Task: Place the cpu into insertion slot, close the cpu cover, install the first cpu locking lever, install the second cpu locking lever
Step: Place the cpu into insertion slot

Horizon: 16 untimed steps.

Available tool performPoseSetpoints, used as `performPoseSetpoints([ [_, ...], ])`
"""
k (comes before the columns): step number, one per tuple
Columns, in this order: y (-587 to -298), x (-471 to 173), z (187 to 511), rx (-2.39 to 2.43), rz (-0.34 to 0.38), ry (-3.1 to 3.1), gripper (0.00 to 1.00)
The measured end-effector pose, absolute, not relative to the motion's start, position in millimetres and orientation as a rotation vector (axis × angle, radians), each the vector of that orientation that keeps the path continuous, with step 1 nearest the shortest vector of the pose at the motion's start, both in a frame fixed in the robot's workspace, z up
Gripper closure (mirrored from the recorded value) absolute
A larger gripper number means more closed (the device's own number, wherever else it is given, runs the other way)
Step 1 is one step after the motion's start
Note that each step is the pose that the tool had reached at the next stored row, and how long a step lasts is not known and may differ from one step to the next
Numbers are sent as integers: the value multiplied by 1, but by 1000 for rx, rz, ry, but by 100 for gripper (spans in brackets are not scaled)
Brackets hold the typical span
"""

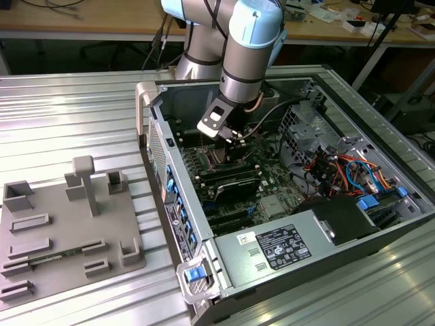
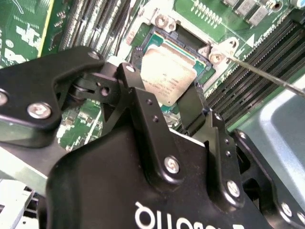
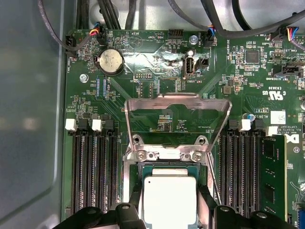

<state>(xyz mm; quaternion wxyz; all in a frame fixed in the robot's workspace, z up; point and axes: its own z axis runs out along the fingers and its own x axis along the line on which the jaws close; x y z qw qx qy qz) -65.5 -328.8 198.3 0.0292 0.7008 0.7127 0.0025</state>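
**Item 1. End effector** (image 2: 162, 83). Black two-finger unit on the arm (image 1: 245, 47), reaching down into the open computer case (image 1: 177, 224). Its fingers (image 2: 143, 114) are closed against two opposite edges of the cpu, which sits between them.

**Item 2. The cpu** (image 3: 169, 200). Flat square chip with its dull silver top facing up. It is squarely over the insertion slot, at or just above seating height. Whether it is fully down cannot be told.

**Item 3. The insertion slot** (image 2: 186, 43). Dark socket with a green border showing around the chip in both wrist views.

**Item 4. The cpu cover** (image 3: 177, 98). Silvery frame plate, hinged at the far side of the slot. It stands raised and is not yet closed.

**Item 5. Locking lever** (image 2: 267, 78). Thin metal rod beside the slot, angled free and not latched.

**Item 6. Memory slots** (image 3: 88, 167). Long black rows flanking the socket on both sides. A coin cell (image 3: 110, 61) sits farther up the board.

**Item 7. Desk** (image 1: 68, 115). Ribbed metal top carrying the case. A grey fixture plate (image 1: 41, 251) lies toward the desk edge at the exterior view's left, well apart from the case.

**Status.** By judgement, step one is nearly complete, with the chip at the slot but not released. Cover closing and both levers remain outstanding.
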Motion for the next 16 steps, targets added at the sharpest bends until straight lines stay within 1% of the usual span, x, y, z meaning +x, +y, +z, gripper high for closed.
performPoseSetpoints([
  [1, -329, -66, 198, 2162, 7, 2198, 38],
  [16, -328, -66, 198, 2167, 6, 2193, 38],
])
